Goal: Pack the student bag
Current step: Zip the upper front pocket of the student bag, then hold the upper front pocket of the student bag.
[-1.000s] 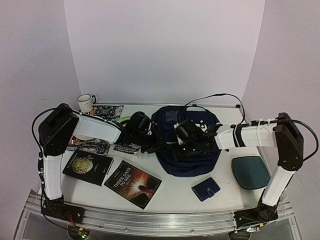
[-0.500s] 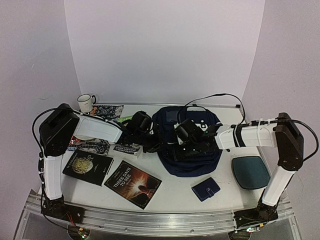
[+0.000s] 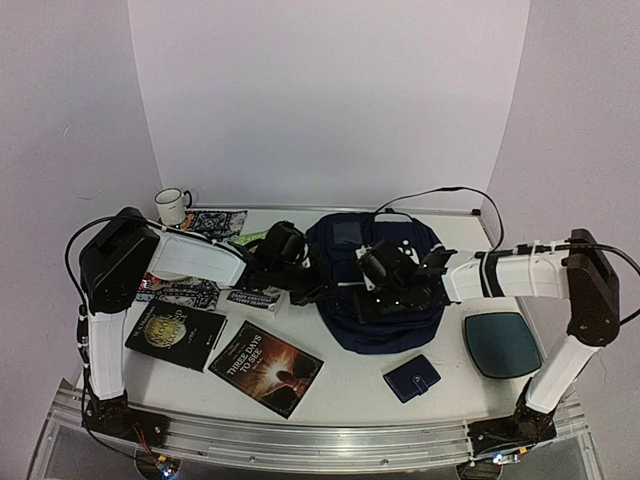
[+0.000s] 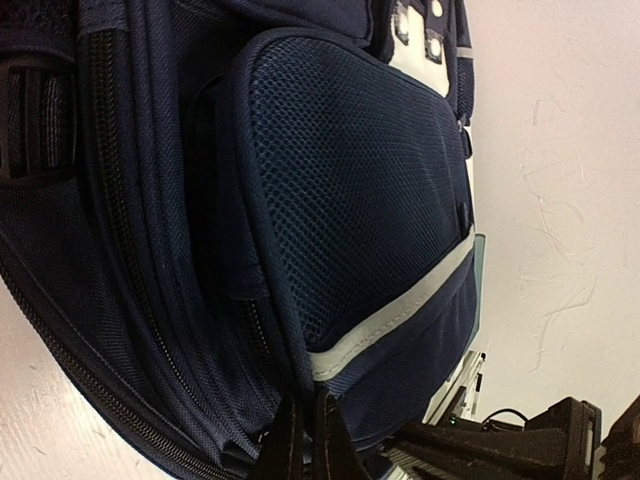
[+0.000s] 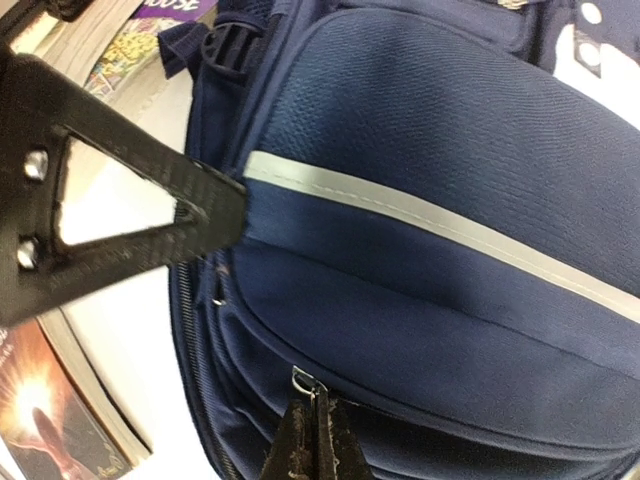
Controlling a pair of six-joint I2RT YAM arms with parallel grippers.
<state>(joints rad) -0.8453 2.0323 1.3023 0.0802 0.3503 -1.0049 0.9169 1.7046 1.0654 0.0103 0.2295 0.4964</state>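
From where I stood, a white mug [image 3: 172,206] sat at the far left corner of the bench [image 3: 350,395], with a scatter of books nearer me: a dark hardback [image 3: 176,335] and, just beside it, a paperback titled "Three Days to See" [image 3: 266,368]. The left arm reached across them toward the middle. Its claw [image 4: 305,435] was pinched tight on the student bag [image 3: 380,335], at the left side seam by the mesh pocket, fingertips pressed together on the fabric edge. The bag lay flat in the middle of the bench, toward the back, its white stripe and front patch facing up. The right claw [image 5: 316,430] came in over the bag from the other side, closed on a small metal zip pull [image 5: 304,380] at the bag's lower front edge. Nearer the front, right of centre, a small navy wallet [image 3: 412,378] lay apart from the bag, and further right rested a teal case [image 3: 502,343].
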